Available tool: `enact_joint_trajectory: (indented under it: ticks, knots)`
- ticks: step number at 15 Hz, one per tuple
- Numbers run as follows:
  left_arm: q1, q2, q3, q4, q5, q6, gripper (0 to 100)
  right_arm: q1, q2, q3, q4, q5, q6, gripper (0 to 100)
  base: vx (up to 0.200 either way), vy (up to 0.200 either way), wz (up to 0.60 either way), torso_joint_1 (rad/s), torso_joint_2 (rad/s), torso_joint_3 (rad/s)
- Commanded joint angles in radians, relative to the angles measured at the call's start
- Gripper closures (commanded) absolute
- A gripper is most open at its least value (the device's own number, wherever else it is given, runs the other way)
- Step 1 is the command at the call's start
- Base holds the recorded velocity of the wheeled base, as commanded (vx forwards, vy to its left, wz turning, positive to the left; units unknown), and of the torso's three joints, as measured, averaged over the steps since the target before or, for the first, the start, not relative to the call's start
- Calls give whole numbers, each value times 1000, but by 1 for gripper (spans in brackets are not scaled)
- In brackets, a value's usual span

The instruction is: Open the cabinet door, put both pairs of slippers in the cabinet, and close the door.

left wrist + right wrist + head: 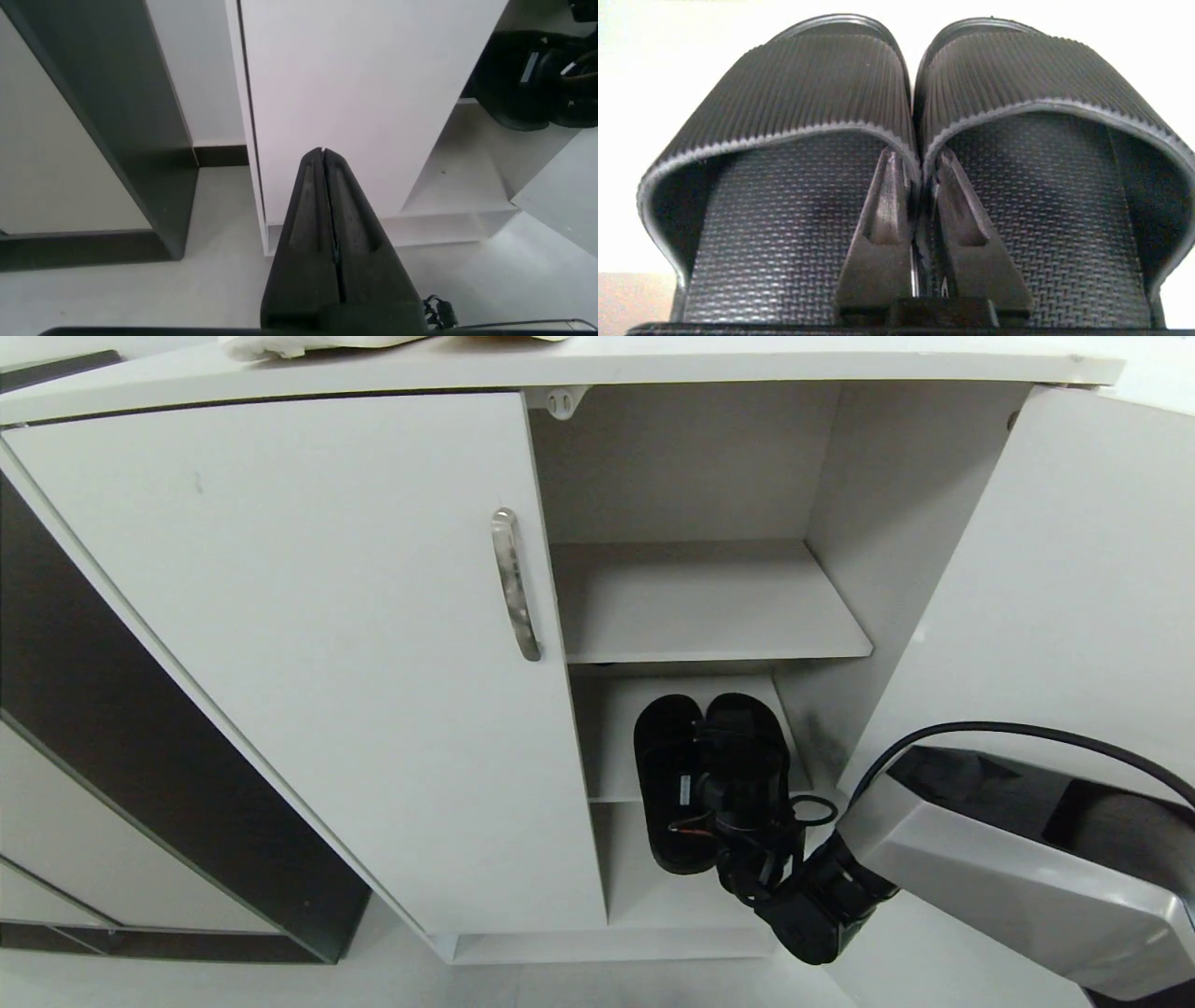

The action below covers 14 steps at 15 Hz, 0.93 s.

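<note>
In the cabinet's open right bay, the black slippers overhang a lower shelf, inner edges pinched by the right gripper, which should probably push them farther in, level, before releasing; the left gripper hangs empty, jaws pressed together.

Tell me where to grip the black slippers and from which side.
Pinch the black slippers where their inner strap edges touch, right gripper fingers under both straps, entering from the heels: the arched straps open that way.
</note>
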Motion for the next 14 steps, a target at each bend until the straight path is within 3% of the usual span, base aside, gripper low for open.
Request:
enact_joint_trajectory:
  ticks: [1,8,14]
  knots:
    - [0,0,0,0,0,-2,100,-24,23,-89,62,25,18,100,0,0,0,0,0,0]
    - [0,0,0,0,15,-5,100,-56,135,-405,248,33,20,100,0,0,0,0,0,0]
    - [0,0,0,0,20,-6,100,-88,154,-445,269,33,20,100,0,0,0,0,0,0]
